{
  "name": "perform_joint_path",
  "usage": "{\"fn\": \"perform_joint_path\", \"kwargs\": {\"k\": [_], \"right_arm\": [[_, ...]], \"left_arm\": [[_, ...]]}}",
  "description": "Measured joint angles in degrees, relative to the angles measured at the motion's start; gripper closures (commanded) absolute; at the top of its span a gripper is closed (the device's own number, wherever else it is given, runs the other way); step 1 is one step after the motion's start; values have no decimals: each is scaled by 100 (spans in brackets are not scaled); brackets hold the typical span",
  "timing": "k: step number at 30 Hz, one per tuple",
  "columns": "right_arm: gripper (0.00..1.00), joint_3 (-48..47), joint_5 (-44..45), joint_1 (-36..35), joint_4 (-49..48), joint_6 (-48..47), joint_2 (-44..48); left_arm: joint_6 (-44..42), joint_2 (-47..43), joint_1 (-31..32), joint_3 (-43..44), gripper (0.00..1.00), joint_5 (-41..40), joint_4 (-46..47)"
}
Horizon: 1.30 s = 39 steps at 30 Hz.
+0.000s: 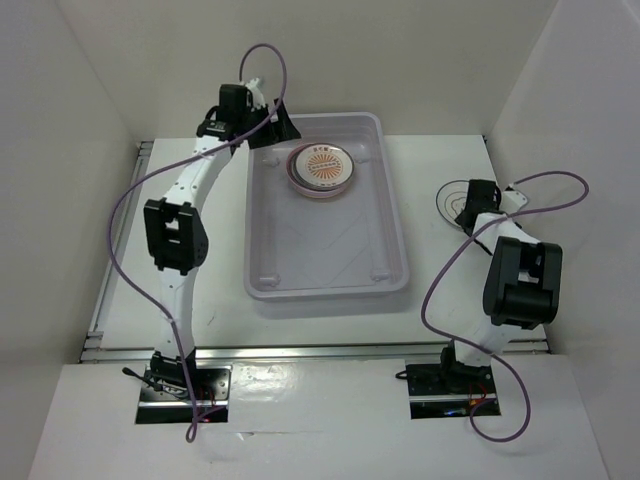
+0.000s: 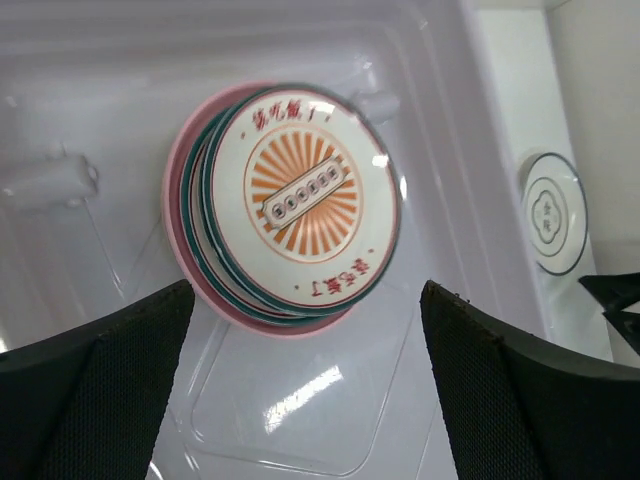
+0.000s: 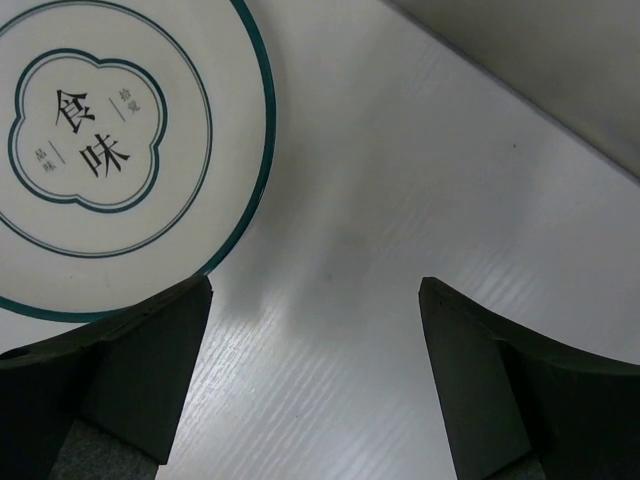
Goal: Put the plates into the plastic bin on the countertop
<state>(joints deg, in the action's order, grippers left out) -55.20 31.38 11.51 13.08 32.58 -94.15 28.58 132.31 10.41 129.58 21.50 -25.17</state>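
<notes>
Plates point(image 1: 321, 168) sit stacked in the upper part of the plastic bin point(image 1: 330, 291) in the top view, with the sunburst plate point(image 2: 300, 195) uppermost. The left gripper point(image 2: 307, 295) hangs over them, fingers wide apart and holding nothing.

One green-rimmed plate point(image 3: 100, 150) lies on the countertop point(image 3: 400, 200) at right-centre of the top view, well apart from the bin. Your right gripper point(image 3: 312, 300) hovers there, also spread and empty. In its wrist view the plate fills the upper left, and its rim passes just by the left finger point(image 3: 110, 380).

Expect the plate to be stiff, light, glaze-slick and prone to chipping. It lies flat and face up. Being round, it has no long axis, so any part of the rim will do. Pinch the nearest edge, with one finger worked under the lip.
</notes>
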Motion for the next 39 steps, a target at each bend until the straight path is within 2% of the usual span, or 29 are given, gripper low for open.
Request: {"fn": "perform_joint_path", "kwargs": {"k": [4,11,15,23,27,32,35,36,39], "right_arm": [[15,118,-83,0,-286,59,-186],[15,138,-157,0,-826,109,-542],[15,164,-264,0,-1172,109,-675],[24,70,-297,0,-1620,160,-1029],[35,-31,-319,0,-1679,162,-1139],[70,-551,-501,15,-1711,243,-1532],[79,-874,-719,37,-1781,328,-1751],[85,-933,-800,37,-1792,341,-1784],[97,-990,-962,37,-1801,348,-1823]], "left_arm": [[-251,-710,-72,24,0,-39,-125],[-588,-1759,-136,-179,0,-236,-74],[-625,-1853,-155,-382,0,-286,-76],[-634,-1773,-247,-636,0,-302,-369],[-632,-1773,-297,-636,0,-299,-365],[-619,-1768,-350,-636,0,-289,-365],[-616,-1764,-385,-660,0,-275,-367],[-616,-1764,-398,-673,0,-275,-374],[-616,-1753,-446,-719,0,-243,-387]]}}
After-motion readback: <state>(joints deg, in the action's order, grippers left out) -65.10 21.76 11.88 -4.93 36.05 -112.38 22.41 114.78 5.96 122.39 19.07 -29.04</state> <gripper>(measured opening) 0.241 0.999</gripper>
